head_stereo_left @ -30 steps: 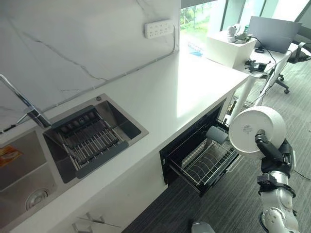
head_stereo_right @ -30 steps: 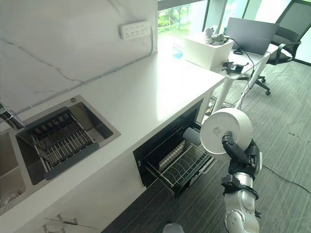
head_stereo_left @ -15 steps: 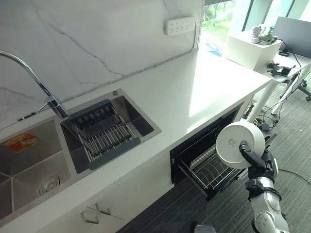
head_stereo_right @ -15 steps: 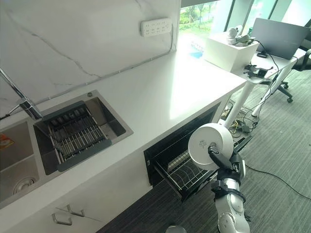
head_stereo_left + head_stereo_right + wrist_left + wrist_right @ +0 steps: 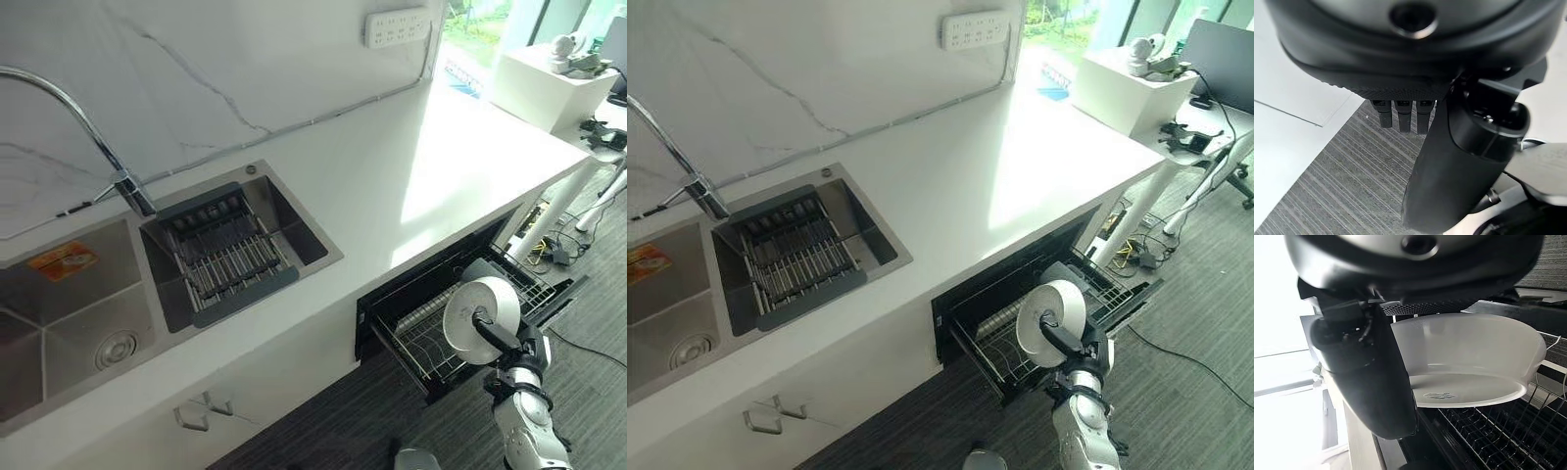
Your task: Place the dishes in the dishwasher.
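Right now the right hand (image 5: 502,338) has its thumb pressed across the underside of a white bowl (image 5: 479,305) and its fingers on the other side, holding it on edge w/ its underside facing up toward the head camera. Bowl hangs just over the front of the pulled-out dishwasher rack (image 5: 431,343), a wire basket sticking out of the dark dishwasher opening (image 5: 1004,284) under the white countertop (image 5: 392,176). In the right wrist view the bowl (image 5: 1469,357) sits directly above the rack wires; whether it touches them I can't quite tell, looks like slightly apart. A grey cup-like item (image 5: 480,270) sits at the back of the rack, and some curved wires stand in the rack's left part.

Left hand (image 5: 1459,161) shows in its own wrist view over striped grey carpet (image 5: 1352,186), fingers hanging straight & relaxed, holding nothing.

Up on the counter: double steel sink (image 5: 88,313), w/ a dark draining rack (image 5: 225,257) set in its right basin and a curved tap (image 5: 69,108) behind. White power strip (image 5: 397,26) on the marble wall. Far right, a white box (image 5: 1117,83) on a desk.
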Controlling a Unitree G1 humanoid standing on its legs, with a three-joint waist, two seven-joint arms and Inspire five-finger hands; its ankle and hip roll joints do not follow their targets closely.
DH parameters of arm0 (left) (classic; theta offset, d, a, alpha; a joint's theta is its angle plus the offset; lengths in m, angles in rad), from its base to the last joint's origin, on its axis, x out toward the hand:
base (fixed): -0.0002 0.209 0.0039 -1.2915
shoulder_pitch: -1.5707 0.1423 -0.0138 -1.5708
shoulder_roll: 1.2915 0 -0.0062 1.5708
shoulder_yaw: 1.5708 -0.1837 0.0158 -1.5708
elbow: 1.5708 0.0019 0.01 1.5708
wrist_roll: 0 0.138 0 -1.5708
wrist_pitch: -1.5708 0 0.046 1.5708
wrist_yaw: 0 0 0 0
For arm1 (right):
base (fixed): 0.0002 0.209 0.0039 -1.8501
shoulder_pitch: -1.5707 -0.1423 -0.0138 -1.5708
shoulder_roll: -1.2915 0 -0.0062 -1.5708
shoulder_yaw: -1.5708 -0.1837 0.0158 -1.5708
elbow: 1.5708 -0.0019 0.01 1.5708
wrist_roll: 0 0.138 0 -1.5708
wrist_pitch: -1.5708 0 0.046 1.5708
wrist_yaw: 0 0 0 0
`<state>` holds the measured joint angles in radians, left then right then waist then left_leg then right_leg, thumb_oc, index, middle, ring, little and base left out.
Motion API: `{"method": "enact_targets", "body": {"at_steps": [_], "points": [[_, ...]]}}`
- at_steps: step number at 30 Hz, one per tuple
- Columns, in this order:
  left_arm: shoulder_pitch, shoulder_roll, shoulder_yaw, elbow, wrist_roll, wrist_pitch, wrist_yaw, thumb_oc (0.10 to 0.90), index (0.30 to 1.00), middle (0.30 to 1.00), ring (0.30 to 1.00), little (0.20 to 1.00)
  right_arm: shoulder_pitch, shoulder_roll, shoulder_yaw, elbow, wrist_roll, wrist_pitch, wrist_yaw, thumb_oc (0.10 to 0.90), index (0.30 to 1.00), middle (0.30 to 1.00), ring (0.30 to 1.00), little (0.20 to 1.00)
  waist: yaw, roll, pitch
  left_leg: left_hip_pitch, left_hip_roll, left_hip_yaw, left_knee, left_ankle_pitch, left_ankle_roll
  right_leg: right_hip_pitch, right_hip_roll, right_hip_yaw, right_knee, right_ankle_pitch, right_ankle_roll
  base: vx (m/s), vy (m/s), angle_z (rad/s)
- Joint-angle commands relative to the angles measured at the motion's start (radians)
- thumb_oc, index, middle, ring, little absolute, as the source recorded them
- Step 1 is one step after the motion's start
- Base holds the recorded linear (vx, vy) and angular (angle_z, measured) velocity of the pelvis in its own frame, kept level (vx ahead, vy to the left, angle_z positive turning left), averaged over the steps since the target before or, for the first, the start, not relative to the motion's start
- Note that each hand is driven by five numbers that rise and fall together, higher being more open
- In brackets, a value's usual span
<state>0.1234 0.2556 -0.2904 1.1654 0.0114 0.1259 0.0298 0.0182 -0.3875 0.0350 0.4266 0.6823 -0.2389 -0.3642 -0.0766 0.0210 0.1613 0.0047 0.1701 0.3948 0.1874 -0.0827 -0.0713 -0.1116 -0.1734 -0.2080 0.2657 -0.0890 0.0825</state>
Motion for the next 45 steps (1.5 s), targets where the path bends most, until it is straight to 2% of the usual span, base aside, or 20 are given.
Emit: {"method": "enact_targets", "body": {"at_steps": [1, 8, 13, 14, 17, 20, 22, 24, 27, 28, 29, 33, 34, 35, 40, 41, 42, 44, 45], "points": [[-0.031, -0.009, 0.007, -0.037, -0.022, -0.015, -0.027, 0.8, 0.9, 0.9, 0.9, 0.9, -0.136, -0.07, -0.047, -0.064, -0.094, -0.065, 0.017, 0.4, 0.3, 0.3, 0.3, 0.3, 0.009, -0.022, 0.002, -0.052, -0.003, -0.077, 0.113, -0.136, 0.009, 0.068, -0.018, -0.097, 0.034, -0.127, 0.026, 0.02, 0.028, 0.07], [-0.021, -0.001, 0.019, -0.035, -0.026, -0.022, -0.022, 0.8, 0.9, 0.9, 0.9, 0.9, -0.169, -0.116, -0.057, -0.056, -0.179, -0.031, 0.033, 0.4, 0.3, 0.3, 0.3, 0.3, 0.029, -0.026, 0.004, -0.053, -0.009, -0.086, 0.113, -0.138, 0.011, 0.077, -0.024, -0.114, 0.034, -0.128, 0.027, 0.03, 0.015, 0.1], [-0.018, 0.011, 0.03, -0.039, -0.017, -0.024, -0.027, 0.8, 0.9, 0.9, 0.9, 0.9, -0.204, -0.164, -0.05, -0.059, -0.284, -0.004, 0.012, 0.4, 0.3, 0.3, 0.3, 0.3, 0.046, -0.026, 0.009, -0.062, -0.015, -0.098, 0.113, -0.137, 0.012, 0.079, -0.028, -0.129, 0.034, -0.128, 0.027, 0.03, 0.009, 0.13], [-0.018, 0.014, 0.031, -0.044, -0.016, -0.021, -0.025, 0.8, 0.9, 0.9, 0.9, 0.9, -0.226, -0.183, -0.034, -0.054, -0.356, 0.024, -0.022, 0.4, 0.3, 0.3, 0.3, 0.3, 0.055, -0.025, 0.012, -0.066, -0.019, -0.104, 0.113, -0.137, 0.013, 0.081, -0.029, -0.133, 0.034, -0.128, 0.027, 0.04, 0.013, 0.07], [-0.018, 0.02, 0.031, -0.047, -0.015, -0.024, -0.027, 0.8, 0.9, 0.9, 0.9, 0.9, -0.256, -0.207, -0.011, -0.04, -0.438, 0.064, -0.057, 0.4, 0.3, 0.3, 0.3, 0.3, 0.063, -0.022, 0.017, -0.072, -0.023, -0.112, 0.113, -0.136, 0.016, 0.083, -0.029, -0.136, 0.034, -0.127, 0.026, 0.02, 0.008, 0.17], [-0.028, 0.033, 0.029, -0.06, -0.021, -0.018, -0.033, 0.8, 0.9, 0.9, 0.9, 0.9, -0.287, -0.243, 0.027, -0.024, -0.589, 0.142, -0.093, 0.4, 0.3, 0.3, 0.3, 0.3, 0.074, -0.013, 0.034, -0.09, -0.025, -0.12, 0.113, -0.128, 0.019, 0.081, -0.03, -0.147, 0.034, -0.124, 0.021, -0.04, 0.02, 0.15], [-0.053, 0.046, 0.025, -0.062, -0.033, -0.03, -0.037, 0.8, 0.9, 0.9, 0.9, 0.9, -0.34, -0.283, 0.077, 0.024, -0.683, 0.164, -0.115, 0.4, 0.3, 0.3, 0.3, 0.3, 0.085, -0.003, 0.053, -0.113, -0.026, -0.128, 0.113, -0.117, 0.02, 0.075, -0.026, -0.161, 0.034, -0.121, 0.012, -0.11, 0.028, 0.27], [-0.093, 0.067, 0.025, -0.066, -0.059, -0.028, -0.038, 0.8, 0.9, 0.9, 0.9, 0.9, -0.399, -0.336, 0.132, 0.111, -0.799, 0.179, -0.111, 0.4, 0.3, 0.3, 0.3, 0.3, 0.102, 0.01, 0.083, -0.125, -0.031, -0.163, 0.113, -0.125, 0.015, 0.095, -0.015, -0.169, 0.034, -0.141, 0.008, -0.04, -0.021, 0.47], [-0.081, 0.083, 0.054, -0.074, -0.064, -0.029, -0.043, 0.8, 0.9, 0.9, 0.9, 0.9, -0.382, -0.353, 0.188, 0.216, -0.916, 0.186, -0.21, 0.4, 0.3, 0.3, 0.3, 0.3, 0.121, 0.024, 0.098, -0.12, -0.035, -0.179, 0.113, -0.116, 0.016, 0.121, -0.019, -0.194, 0.034, -0.138, 0.004, 0.02, -0.035, 0.61], [-0.08, 0.088, 0.055, -0.065, -0.086, -0.043, -0.05, 0.8, 0.9, 0.9, 0.9, 0.9, -0.412, -0.354, 0.219, 0.291, -0.967, 0.197, -0.292, 0.4, 0.3, 0.3, 0.3, 0.3, 0.133, 0.04, 0.108, -0.13, -0.037, -0.191, 0.113, -0.11, 0.015, 0.121, -0.019, -0.205, 0.034, -0.139, -0.002, -0.02, -0.007, 0.47], [-0.083, 0.091, 0.054, -0.065, -0.093, -0.046, -0.052, 0.8, 0.9, 0.9, 0.9, 0.9, -0.422, -0.355, 0.224, 0.301, -0.979, 0.2, -0.298, 0.4, 0.3, 0.3, 0.3, 0.3, 0.135, 0.044, 0.113, -0.134, -0.037, -0.193, 0.113, -0.108, 0.014, 0.118, -0.019, -0.207, 0.034, -0.138, -0.003, -0.08, 0.002, 0.35], [-0.113, 0.107, 0.057, -0.072, -0.089, -0.068, -0.07, 0.8, 0.9, 0.9, 0.9, 0.9, -0.477, -0.364, 0.27, 0.335, -1.088, 0.274, -0.39, 0.4, 0.3, 0.3, 0.3, 0.3, 0.149, 0.07, 0.153, -0.165, -0.042, -0.214, 0.113, -0.096, 0.017, 0.098, -0.014, -0.211, 0.034, -0.13, -0.008, -0.1, -0.003, 0.08], [-0.121, 0.109, 0.049, -0.068, -0.093, -0.08, -0.069, 0.8, 0.9, 0.9, 0.9, 0.9, -0.491, -0.371, 0.284, 0.356, -1.105, 0.29, -0.431, 0.4, 0.3, 0.3, 0.3, 0.3, 0.153, 0.075, 0.163, -0.172, -0.043, -0.222, 0.113, -0.093, 0.019, 0.095, -0.012, -0.211, 0.036, -0.131, -0.009, -0.21, -0.039, 0.17], [-0.148, 0.116, 0.032, -0.049, -0.13, -0.109, -0.062, 0.8, 0.9, 0.9, 0.9, 0.9, -0.548, -0.385, 0.326, 0.425, -1.112, 0.327, -0.499, 0.4, 0.3, 0.3, 0.3, 0.3, 0.166, 0.084, 0.191, -0.205, -0.054, -0.24, 0.113, -0.083, 0.019, 0.049, -0.017, -0.202, 0.085, -0.149, -0.014, -0.21, -0.036, 0.17], [-0.183, 0.12, 0.027, -0.032, -0.184, -0.122, -0.059, 0.8, 0.9, 0.9, 0.9, 0.9, -0.607, -0.392, 0.382, 0.497, -1.134, 0.459, -0.571, 0.4, 0.3, 0.3, 0.3, 0.3, 0.18, 0.098, 0.238, -0.239, -0.069, -0.258, 0.113, -0.073, 0.024, 0.006, -0.018, -0.191, 0.146, -0.175, -0.022, -0.11, -0.022, 0.07], [-0.187, 0.122, 0.027, -0.033, -0.195, -0.122, -0.057, 0.8, 0.9, 0.9, 0.9, 0.9, -0.621, -0.393, 0.393, 0.507, -1.123, 0.499, -0.575, 0.4, 0.3, 0.3, 0.3, 0.3, 0.183, 0.099, 0.246, -0.246, -0.07, -0.259, 0.113, -0.072, 0.026, -0.001, -0.018, -0.191, 0.153, -0.178, -0.022, -0.05, -0.023, 0.1], [-0.188, 0.122, 0.027, -0.034, -0.196, -0.122, -0.057, 0.8, 0.9, 0.9, 0.9, 0.9, -0.625, -0.393, 0.395, 0.509, -1.122, 0.503, -0.573, 0.4, 0.3, 0.3, 0.3, 0.3, 0.183, 0.099, 0.247, -0.247, -0.071, -0.259, 0.113, -0.072, 0.026, -0.003, -0.018, -0.191, 0.155, -0.179, -0.022, -0.06, -0.022, 0.08], [-0.203, 0.126, 0.024, -0.036, -0.209, -0.128, -0.054, 0.8, 0.9, 0.9, 0.9, 0.9, -0.652, -0.399, 0.421, 0.54, -1.092, 0.574, -0.559, 0.4, 0.3, 0.3, 0.3, 0.3, 0.192, 0.103, 0.264, -0.27, -0.075, -0.262, 0.113, -0.067, 0.029, -0.031, -0.02, -0.19, 0.175, -0.185, -0.022, -0.1, -0.023, 0.1], [-0.207, 0.126, 0.023, -0.033, -0.212, -0.132, -0.053, 0.8, 0.9, 0.9, 0.9, 0.9, -0.66, -0.398, 0.428, 0.552, -1.082, 0.589, -0.546, 0.4, 0.3, 0.3, 0.3, 0.3, 0.194, 0.103, 0.266, -0.278, -0.077, -0.263, 0.113, -0.066, 0.03, -0.041, -0.02, -0.188, 0.182, -0.188, -0.022, -0.11, -0.025, 0.06]]}}
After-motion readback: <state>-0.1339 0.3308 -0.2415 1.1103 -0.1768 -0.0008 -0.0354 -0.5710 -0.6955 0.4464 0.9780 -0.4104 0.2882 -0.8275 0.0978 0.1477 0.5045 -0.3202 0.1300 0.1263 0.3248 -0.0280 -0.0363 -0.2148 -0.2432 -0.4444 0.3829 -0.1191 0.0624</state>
